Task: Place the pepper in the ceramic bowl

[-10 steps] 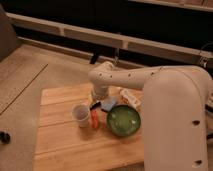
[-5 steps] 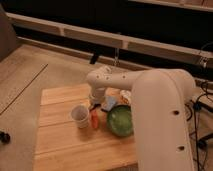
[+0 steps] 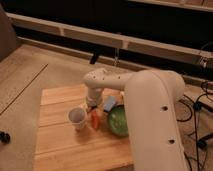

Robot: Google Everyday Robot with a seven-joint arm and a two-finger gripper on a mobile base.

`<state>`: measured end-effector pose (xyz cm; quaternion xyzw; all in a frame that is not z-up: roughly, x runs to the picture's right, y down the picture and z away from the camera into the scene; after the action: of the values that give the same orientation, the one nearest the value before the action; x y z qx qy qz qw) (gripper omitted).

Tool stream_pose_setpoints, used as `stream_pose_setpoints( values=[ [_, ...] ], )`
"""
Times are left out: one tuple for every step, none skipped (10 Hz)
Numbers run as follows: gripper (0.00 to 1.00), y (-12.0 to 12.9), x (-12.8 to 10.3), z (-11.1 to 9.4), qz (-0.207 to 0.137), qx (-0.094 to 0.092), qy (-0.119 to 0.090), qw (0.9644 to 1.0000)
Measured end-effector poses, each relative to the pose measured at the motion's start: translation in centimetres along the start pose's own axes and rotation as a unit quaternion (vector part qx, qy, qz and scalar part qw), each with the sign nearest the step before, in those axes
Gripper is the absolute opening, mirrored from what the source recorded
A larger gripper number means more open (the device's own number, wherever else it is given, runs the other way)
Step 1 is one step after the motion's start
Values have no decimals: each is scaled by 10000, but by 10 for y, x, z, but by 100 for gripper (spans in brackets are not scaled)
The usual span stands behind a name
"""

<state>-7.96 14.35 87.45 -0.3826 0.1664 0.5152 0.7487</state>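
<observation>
The pepper [image 3: 95, 119] is small and orange-red and lies on the wooden table [image 3: 60, 145], between a white cup [image 3: 77, 118] and the green ceramic bowl [image 3: 117, 122]. The bowl sits right of the pepper, and its right side is hidden behind my white arm. My gripper [image 3: 93, 107] points down from the wrist and hangs directly over the pepper's far end, very close to it. I cannot tell whether it touches the pepper.
A blue object [image 3: 110, 103] lies just behind the bowl, next to the gripper. My large white arm [image 3: 152, 115] covers the table's right side. The table's left edge drops to the floor, where a dark wheel [image 3: 4, 136] stands.
My arm has swung left and now covers the bowl's right side and the things behind it. The gripper has stayed over the pepper. Pepper and bowl have hardly moved, but the cup has moved a little left and toward the front.
</observation>
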Motion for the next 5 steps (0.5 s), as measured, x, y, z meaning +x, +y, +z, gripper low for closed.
stream_pose_setpoints(
  values=[
    [65, 2, 2, 2, -24, -20, 65, 10000],
    [65, 4, 3, 5, -47, -53, 165, 9998],
    [65, 5, 4, 8, -76, -74, 265, 9996],
    [65, 6, 5, 10, -101, -85, 325, 9994],
    [65, 6, 5, 12, -131, -98, 397, 9991]
  ],
)
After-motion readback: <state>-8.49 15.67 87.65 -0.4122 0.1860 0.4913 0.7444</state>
